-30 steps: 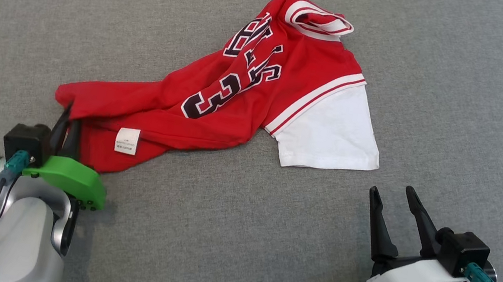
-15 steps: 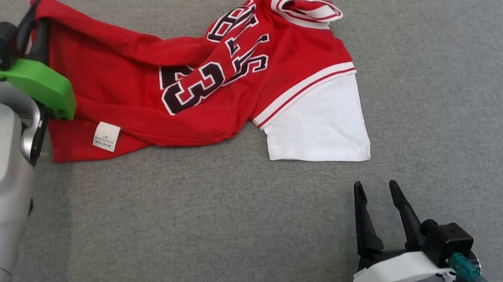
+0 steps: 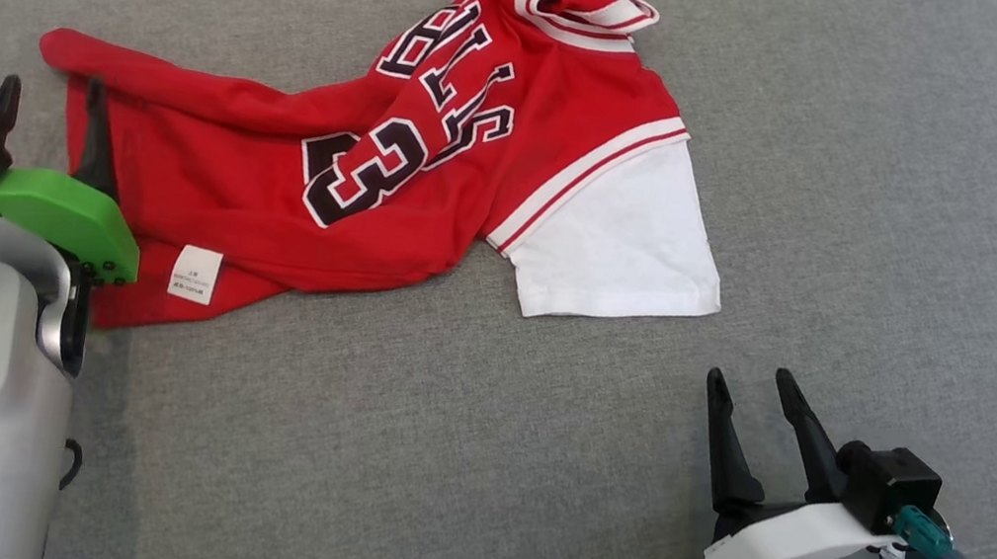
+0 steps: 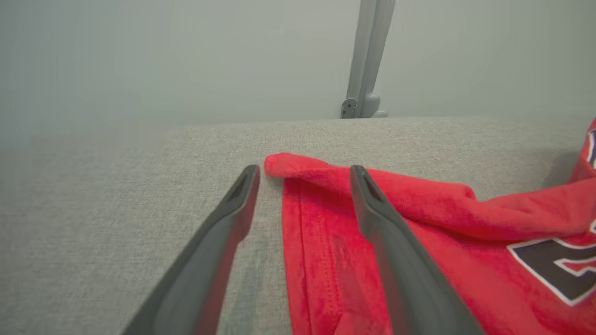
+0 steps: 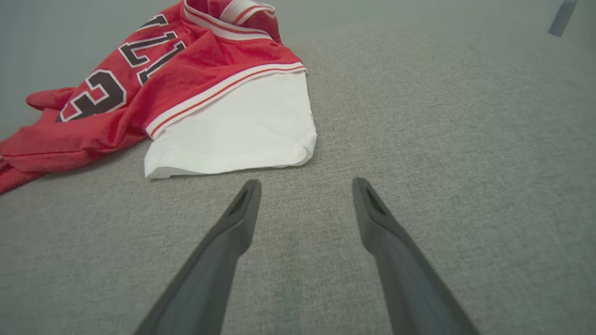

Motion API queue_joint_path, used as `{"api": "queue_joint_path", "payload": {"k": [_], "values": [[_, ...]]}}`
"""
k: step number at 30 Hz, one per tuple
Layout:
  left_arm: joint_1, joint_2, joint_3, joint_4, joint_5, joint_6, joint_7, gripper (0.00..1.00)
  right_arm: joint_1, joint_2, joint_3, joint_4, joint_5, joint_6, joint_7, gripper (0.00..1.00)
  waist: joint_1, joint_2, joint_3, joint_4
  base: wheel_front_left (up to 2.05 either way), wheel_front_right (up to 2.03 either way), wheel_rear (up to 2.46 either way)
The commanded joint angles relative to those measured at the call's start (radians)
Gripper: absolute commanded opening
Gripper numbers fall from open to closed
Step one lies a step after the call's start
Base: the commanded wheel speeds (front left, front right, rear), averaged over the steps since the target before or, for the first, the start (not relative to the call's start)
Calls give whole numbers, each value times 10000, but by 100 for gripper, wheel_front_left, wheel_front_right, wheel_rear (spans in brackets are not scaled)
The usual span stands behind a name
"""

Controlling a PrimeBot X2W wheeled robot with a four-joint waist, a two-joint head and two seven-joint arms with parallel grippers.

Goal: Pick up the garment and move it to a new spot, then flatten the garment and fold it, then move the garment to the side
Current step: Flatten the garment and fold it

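As one garment (image 3: 275,174) lies, two grippers (image 3: 54,85) (image 3: 751,376) spread

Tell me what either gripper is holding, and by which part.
Nothing is held. The left gripper is open, fingers astride the jersey at its red corner; the right gripper is open over bare grey cushion.

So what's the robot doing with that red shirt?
It's tidying it up. The red shirt lies rumpled on the grey cushion, with its white sleeve spread to one side. The left tool is open at the shirt's far corner, the hem edge between its fingers, but it isn't pinching it. The right tool is open too, waiting on the cushion just short of the sleeve. The shirt isn't flat or folded yet.
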Motion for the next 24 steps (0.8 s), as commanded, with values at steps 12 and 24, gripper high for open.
{"api": "queue_joint_path", "payload": {"k": [12, 24], "values": [[1291, -749, 408, -107, -580, -304, -3, 100, 96, -20, 27, 68, -71, -10, -33, 100, -1, 0, -301, 263, 0, 0, 0], [1597, -971, 510, 192, -551, -94, -3, 100, 214, -13, 24, 48, -145, -10, -33, 100, -1, 0, -234, -7, 0, 0, 0]]}}
